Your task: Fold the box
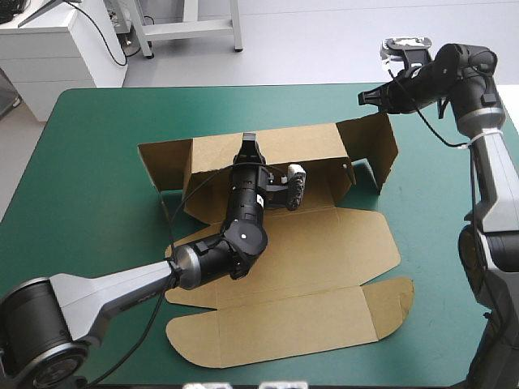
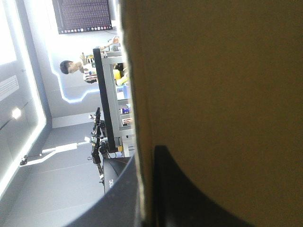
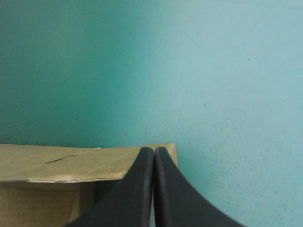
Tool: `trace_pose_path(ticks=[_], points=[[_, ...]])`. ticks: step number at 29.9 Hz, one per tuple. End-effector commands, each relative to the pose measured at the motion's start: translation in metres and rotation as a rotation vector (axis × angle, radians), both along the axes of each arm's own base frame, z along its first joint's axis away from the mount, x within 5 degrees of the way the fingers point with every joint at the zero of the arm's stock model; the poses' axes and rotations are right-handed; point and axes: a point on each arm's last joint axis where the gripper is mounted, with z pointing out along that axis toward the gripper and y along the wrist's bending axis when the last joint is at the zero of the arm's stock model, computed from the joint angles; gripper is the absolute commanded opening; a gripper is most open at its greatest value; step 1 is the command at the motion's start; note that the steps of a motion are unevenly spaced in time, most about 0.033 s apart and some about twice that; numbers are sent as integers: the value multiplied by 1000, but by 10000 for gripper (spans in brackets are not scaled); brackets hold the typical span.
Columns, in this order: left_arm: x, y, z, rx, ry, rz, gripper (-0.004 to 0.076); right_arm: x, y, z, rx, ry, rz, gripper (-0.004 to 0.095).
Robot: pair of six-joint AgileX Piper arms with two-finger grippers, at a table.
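The brown box point(image 1: 324, 243) sits mid-frame on the teal-green bench point(image 1: 97, 162), lid point(image 1: 284, 324) flat at lower centre; the left pincer point(image 1: 248, 146) clamps the raised back wall point(image 1: 300, 146) at its top edge, so wall-raising seems in hand, and next the upper-right end flap point(image 1: 381, 142) likely needs turning inward by the right pincer point(image 1: 362, 97), pressed together and seemingly empty, with bare bench beyond.

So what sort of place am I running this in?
Probably a robotics lab or test bench: one table with a teal-green cover, two robot arms working over it, the left tool shut on the raised back wall of a half-folded brown box, and the right tool shut near its upright side flap.
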Motion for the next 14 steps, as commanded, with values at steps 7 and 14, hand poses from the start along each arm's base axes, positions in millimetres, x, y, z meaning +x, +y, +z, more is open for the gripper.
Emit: trace_pose_path(ticks=[7,14], points=[[-20,15,82,-97,26,13,15,-23,-47,38,8,-62,-124,-21],[-61,-5,86,-156,103,-91,-8,-38,-73,53,-9,-86,-175,-21]])
